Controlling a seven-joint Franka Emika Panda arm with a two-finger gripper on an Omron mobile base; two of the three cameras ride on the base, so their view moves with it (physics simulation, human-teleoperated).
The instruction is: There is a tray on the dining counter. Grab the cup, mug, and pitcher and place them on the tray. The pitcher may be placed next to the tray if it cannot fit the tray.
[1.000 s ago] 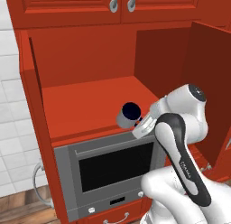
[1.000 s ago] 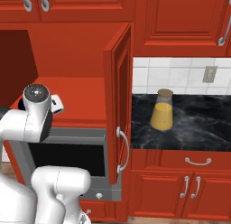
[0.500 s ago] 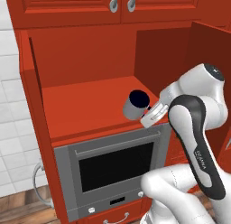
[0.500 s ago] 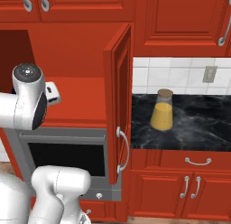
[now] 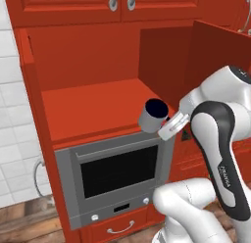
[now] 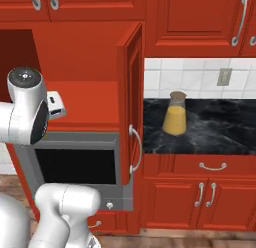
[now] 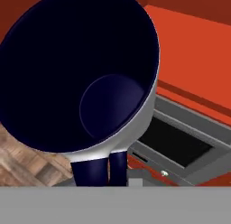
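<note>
The pale mug (image 5: 154, 115), its dark inside showing, hangs tilted in the air just off the front edge of the open cabinet's red shelf (image 5: 93, 109), above the oven (image 5: 116, 172), the gripper (image 5: 169, 124) clamped on it, while the yellow pitcher (image 6: 175, 114) stands on the black counter (image 6: 215, 127).
</note>
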